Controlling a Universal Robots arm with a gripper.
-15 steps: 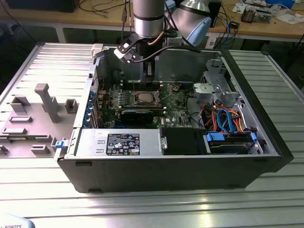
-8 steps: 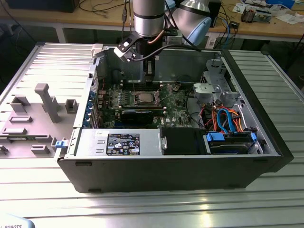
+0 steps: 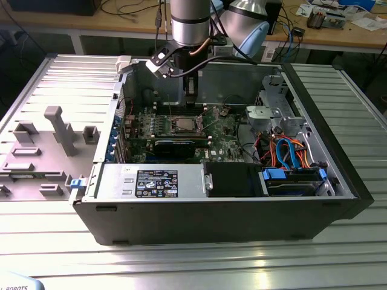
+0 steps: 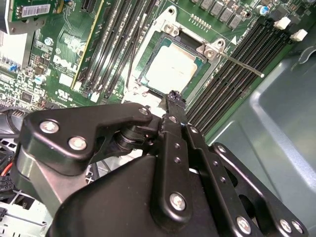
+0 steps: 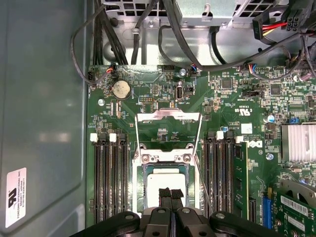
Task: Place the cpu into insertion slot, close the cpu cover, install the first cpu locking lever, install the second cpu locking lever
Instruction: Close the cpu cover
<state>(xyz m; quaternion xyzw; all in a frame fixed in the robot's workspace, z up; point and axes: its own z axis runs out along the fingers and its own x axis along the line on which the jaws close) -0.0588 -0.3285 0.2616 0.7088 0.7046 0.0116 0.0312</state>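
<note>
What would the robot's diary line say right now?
small silver-grey square cpu: seated in silver-rimmed insertion slot | shiny silver cpu cover: open | hand: shut, close over cpu

Dull silver-grey cpu (image 5: 165,178); shiny silver cpu cover (image 5: 168,116); green circuit board (image 5: 163,94); black gripper (image 5: 171,193); blue and orange cables (image 3: 289,148); ribbed grey table (image 3: 181,260).

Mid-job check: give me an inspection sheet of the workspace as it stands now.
Surface: ribbed metal table bearing the open computer case.
Job's things: cpu lies in the insertion slot; cpu cover open; one lever stands free.
Clutter: grey fixture blocks at the exterior view's left.
Grippers: gripper over the cpu, fingers shut.
Cables: black bundles near the board's edge; blue and orange ones in the case.
Surroundings: workbench behind.
</note>
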